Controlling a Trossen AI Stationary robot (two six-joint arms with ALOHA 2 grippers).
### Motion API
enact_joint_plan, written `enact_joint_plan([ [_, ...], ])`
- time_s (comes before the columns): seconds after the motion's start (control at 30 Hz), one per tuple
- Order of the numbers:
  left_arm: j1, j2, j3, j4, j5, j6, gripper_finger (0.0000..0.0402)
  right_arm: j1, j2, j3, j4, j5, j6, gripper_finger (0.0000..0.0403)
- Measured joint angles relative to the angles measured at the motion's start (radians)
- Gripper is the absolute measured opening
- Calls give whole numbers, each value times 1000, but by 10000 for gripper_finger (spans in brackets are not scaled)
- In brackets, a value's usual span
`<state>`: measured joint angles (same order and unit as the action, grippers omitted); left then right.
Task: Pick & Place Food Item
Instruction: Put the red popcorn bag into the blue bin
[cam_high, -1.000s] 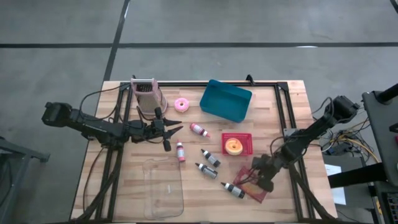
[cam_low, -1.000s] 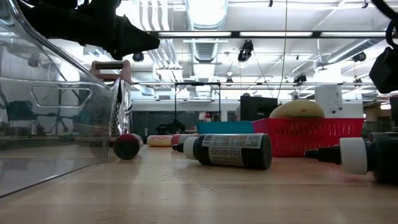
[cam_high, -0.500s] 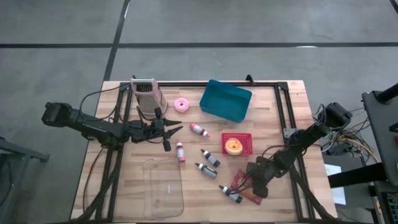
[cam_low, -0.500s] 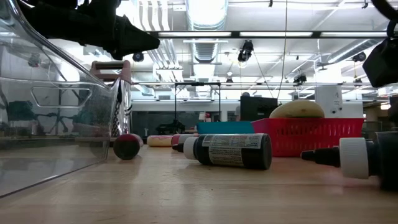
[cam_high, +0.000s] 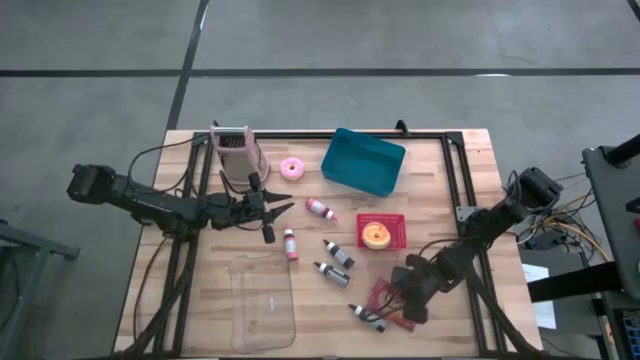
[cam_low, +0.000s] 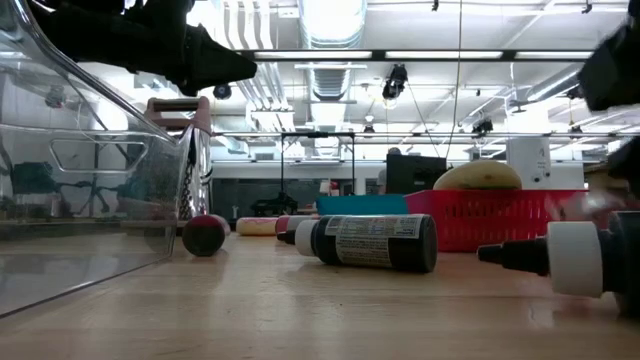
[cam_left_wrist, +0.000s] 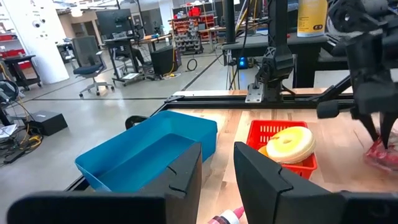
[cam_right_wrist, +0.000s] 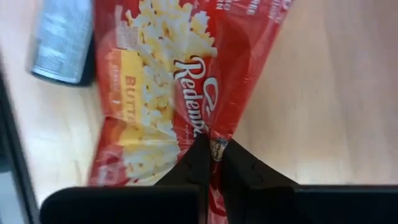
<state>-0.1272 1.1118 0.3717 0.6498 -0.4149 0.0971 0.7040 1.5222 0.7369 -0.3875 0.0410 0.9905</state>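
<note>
Popcorn bag (cam_right_wrist: 180, 93) lies lengthwise ahead of my right gripper (cam_right_wrist: 214, 163), fingers pinching its near edge; left gripper (cam_high: 272, 212) waits well apart, part-spread.

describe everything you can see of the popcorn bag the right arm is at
The popcorn bag is a flat red packet of shiny, crinkled film, printed with popcorn pictures, a yellow butter panel and white lettering. It lies on the wooden table near the front right, bunched and creased where it is pinched. The right gripper has its jaws shut on that pinched fold. A small dark bottle with a grey label lies against one end of the bag.
</note>
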Motion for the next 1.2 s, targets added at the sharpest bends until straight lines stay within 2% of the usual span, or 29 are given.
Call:
enact_joint_plan([
  [0.17,0,0,0,0,0,0,97,18,-35,35,-90,94,8,9],
  [0.77,0,0,0,0,-3,0,97,53,-53,136,-140,296,-54,8],
  [0.93,0,0,0,0,-3,0,97,53,-54,194,-141,410,-132,8],
  [1.2,0,0,0,0,-3,0,97,45,-54,254,-122,655,-317,8],
])
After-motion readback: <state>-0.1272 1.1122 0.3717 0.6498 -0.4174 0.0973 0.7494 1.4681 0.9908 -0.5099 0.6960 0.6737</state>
